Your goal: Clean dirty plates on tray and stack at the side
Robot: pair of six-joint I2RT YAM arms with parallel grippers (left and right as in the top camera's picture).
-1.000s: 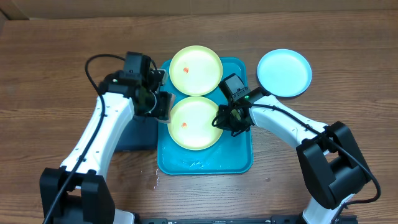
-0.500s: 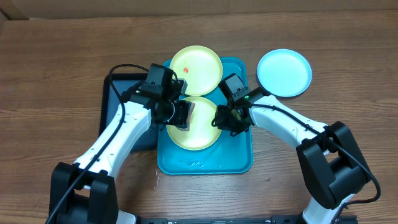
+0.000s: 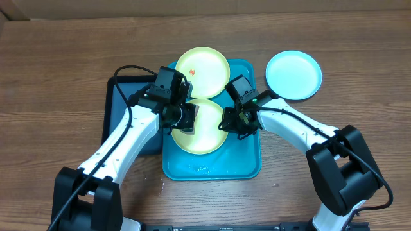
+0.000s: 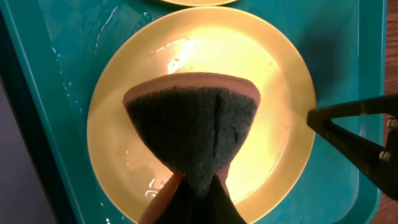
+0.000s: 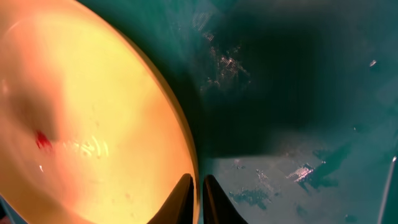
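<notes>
Two pale yellow plates lie on the teal tray (image 3: 244,160). The far plate (image 3: 202,69) carries a red smear. Over the near plate (image 3: 209,138) my left gripper (image 3: 186,120) is shut on a sponge (image 4: 193,118), dark scouring face up over the plate's wet middle (image 4: 261,74). My right gripper (image 5: 196,193) is shut on that plate's right rim (image 5: 180,124), one finger on each side of it. A red smear (image 5: 42,142) shows on this plate in the right wrist view. The light blue plate (image 3: 293,75) rests on the table, right of the tray.
A dark navy tray (image 3: 119,109) sits left of the teal tray, partly under my left arm. Water beads lie on the teal tray floor (image 5: 298,174) and near its front edge (image 3: 199,170). The wooden table (image 3: 51,77) surrounds everything.
My left arm swung right from over the dark tray to over the near yellow plate, carrying the sponge. The right gripper stayed at the plate's rim.
</notes>
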